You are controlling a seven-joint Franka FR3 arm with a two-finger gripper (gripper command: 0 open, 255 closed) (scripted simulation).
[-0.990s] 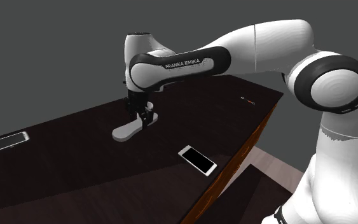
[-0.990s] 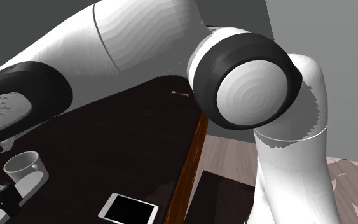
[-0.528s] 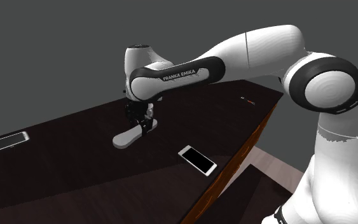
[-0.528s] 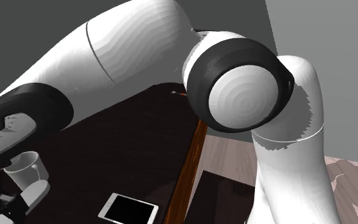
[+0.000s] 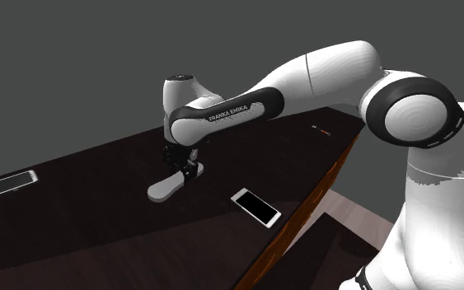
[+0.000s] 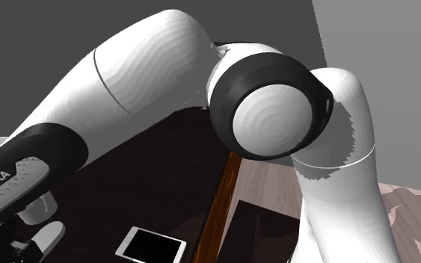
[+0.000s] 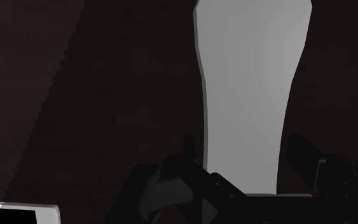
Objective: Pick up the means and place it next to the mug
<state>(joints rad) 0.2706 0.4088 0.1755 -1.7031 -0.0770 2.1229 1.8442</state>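
Observation:
A pale grey, flat, elongated object (image 5: 165, 188) with a rounded end is clasped at one end by my black gripper (image 5: 185, 169), which is shut on it. It slants down from the fingers, its free end close to the dark table (image 5: 98, 206). In the wrist view the grey object (image 7: 247, 95) runs straight out from between the fingers (image 7: 187, 153). In the second exterior view the same object (image 6: 48, 237) lies low at the left. Just above it, part of a white mug (image 6: 35, 211) peeks out from behind my forearm.
A white-edged phone (image 5: 255, 206) lies near the table's front edge, on the stand's side of the gripper. A second phone (image 5: 6, 184) lies at the shoulder view's far left. A small red item (image 5: 321, 129) sits at the far corner. Wooden floor (image 6: 276, 179) lies beyond the table's edge.
The gripper has carried the grey object a little toward the near side of the table. In the second exterior view the forearm has come down and now covers most of the mug.

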